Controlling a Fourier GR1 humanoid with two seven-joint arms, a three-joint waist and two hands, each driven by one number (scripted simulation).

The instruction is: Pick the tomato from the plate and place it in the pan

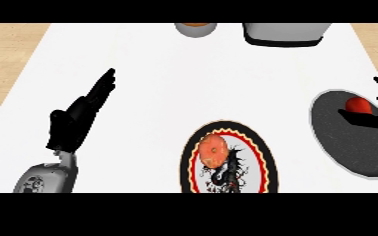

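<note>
The tomato (359,104) is already off the plate (184,162). It lies against the right hand (357,117), whose dark fingers seem to curl under it, though the view's edge cuts most of them. The pan (332,142) spreads beneath and leftward of these fingers, so I judge only lowering and release remain. The left hand (72,122) rests open, fingers straight, well apart over the bench (184,75).

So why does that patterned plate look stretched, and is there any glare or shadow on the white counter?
In the head view the plate looks taller than wide because the view looks steeply down, its lower edge cut off; the counter is evenly lit, without glare or a clear shadow under the left hand; the pan runs off the right edge.
</note>
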